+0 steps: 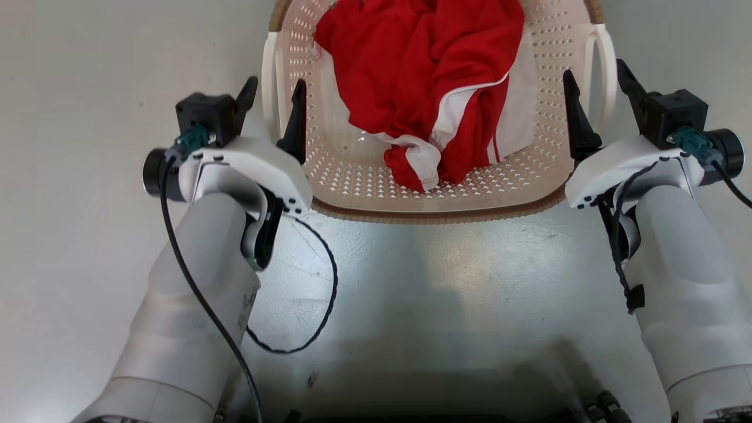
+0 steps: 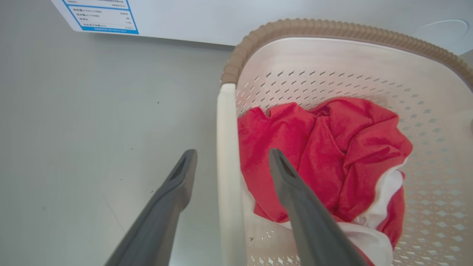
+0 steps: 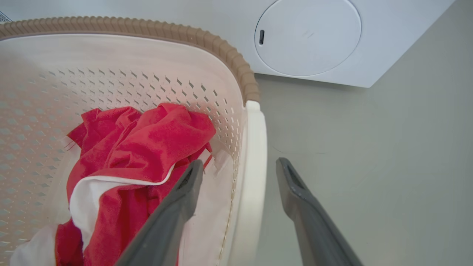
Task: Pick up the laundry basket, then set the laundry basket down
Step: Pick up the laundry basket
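The laundry basket [image 1: 352, 176] is cream-white and perforated with a brown woven-look rim [image 1: 435, 215], and it stands on the floor straight ahead. A red and white garment [image 1: 423, 76] lies inside. My left gripper [image 1: 275, 97] is open, one finger outside and one inside the basket, straddling the white left loop handle [image 1: 269, 70]. In the left wrist view that handle [image 2: 227, 147] runs between the fingers with gaps on both sides. My right gripper [image 1: 594, 79] is open likewise astride the right handle [image 1: 608, 64], which stands between its fingers [image 3: 192, 184] in the right wrist view.
A large white washing machine [image 3: 306, 37] with a round door stands just beyond the basket; its label [image 2: 99, 16] shows in the left wrist view. Pale grey floor [image 1: 435, 282] lies on both sides of the basket and between it and my base.
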Motion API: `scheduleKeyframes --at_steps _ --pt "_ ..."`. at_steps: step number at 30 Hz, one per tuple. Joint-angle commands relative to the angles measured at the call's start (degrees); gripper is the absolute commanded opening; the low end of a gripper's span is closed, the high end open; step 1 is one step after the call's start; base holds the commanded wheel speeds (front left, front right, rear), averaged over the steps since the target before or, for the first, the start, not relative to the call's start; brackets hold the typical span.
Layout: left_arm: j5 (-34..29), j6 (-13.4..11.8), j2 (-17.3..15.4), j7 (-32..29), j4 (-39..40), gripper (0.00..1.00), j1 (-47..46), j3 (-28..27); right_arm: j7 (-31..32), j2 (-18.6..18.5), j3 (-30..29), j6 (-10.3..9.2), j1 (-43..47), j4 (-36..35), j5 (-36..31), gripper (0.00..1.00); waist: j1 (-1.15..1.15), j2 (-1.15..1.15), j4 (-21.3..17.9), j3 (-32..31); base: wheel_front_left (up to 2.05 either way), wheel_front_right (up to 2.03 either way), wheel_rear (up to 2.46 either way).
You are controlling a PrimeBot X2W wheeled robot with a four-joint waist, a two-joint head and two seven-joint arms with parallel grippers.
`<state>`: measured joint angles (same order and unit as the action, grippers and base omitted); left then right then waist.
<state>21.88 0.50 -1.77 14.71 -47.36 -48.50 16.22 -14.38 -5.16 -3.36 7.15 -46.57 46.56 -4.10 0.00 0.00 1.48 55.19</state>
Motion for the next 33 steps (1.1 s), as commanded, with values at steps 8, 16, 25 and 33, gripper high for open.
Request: scheduleKeyframes --at_steps 8,16,25,33 --pt "-0.1 -0.8 -1.1 0.3 -0.9 1.0 -1.9 0.7 -0.6 1.1 1.4 0.34 -0.2 0.3 -0.7 1.0 0.0 0.0 0.6 1.7 0.0 0.0 0.0" --pt "-0.3 -1.2 -1.1 0.3 -3.7 1.0 -3.9 1.9 -0.6 1.6 1.3 0.34 -1.2 2.6 -0.7 1.0 0.0 0.0 0.3 2.2 0.0 0.0 0.0" --pt "-0.3 -1.2 -1.1 0.3 -6.4 1.0 -5.2 3.3 -0.6 2.0 0.6 0.34 -2.8 5.9 -1.2 1.0 0.0 0.0 0.1 2.4 0.0 0.0 0.0" --pt "-0.4 -1.2 -1.1 0.3 -8.2 1.0 -6.2 4.2 -0.6 2.2 -0.4 0.34 -4.0 8.5 -2.0 1.0 0.0 0.0 0.0 2.4 0.0 0.0 0.0"
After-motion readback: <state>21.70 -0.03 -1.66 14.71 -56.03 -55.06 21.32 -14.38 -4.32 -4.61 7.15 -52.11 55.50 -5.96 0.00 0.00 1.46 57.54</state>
